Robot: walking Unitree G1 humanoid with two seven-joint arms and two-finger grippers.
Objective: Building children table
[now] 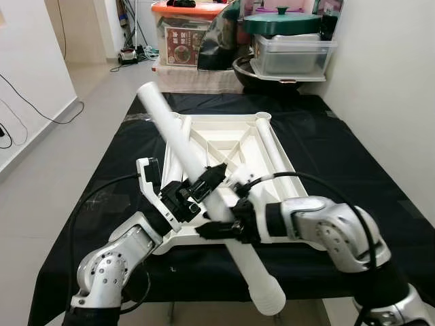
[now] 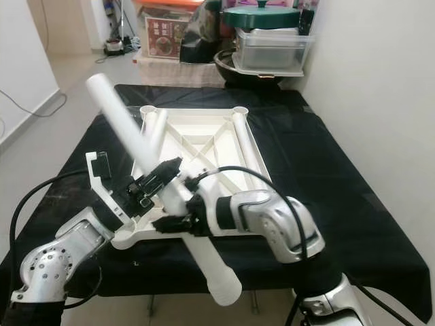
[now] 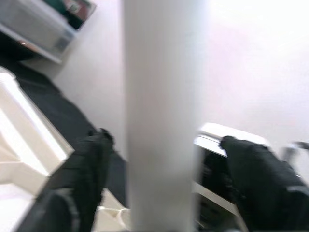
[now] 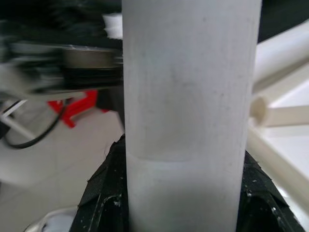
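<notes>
A long white table leg [image 1: 182,139] slants above the upside-down white tabletop [image 1: 228,136], its lower end [image 1: 268,299] hanging past the near table edge. My right gripper [image 1: 221,227] is shut on the leg low down; in the right wrist view the leg [image 4: 190,96] sits tight between the black fingers [image 4: 104,203]. My left gripper [image 1: 209,178] is just above it. Its fingers [image 3: 91,159] stand open on either side of the leg [image 3: 161,116], with gaps.
The tabletop rests on a table under a black cloth [image 1: 340,156]. Another white leg [image 1: 277,153] lies along its right rim. Storage boxes [image 1: 292,51] and a green pot stand at the back. A wall runs along the right; cables [image 1: 27,102] lie on the floor at left.
</notes>
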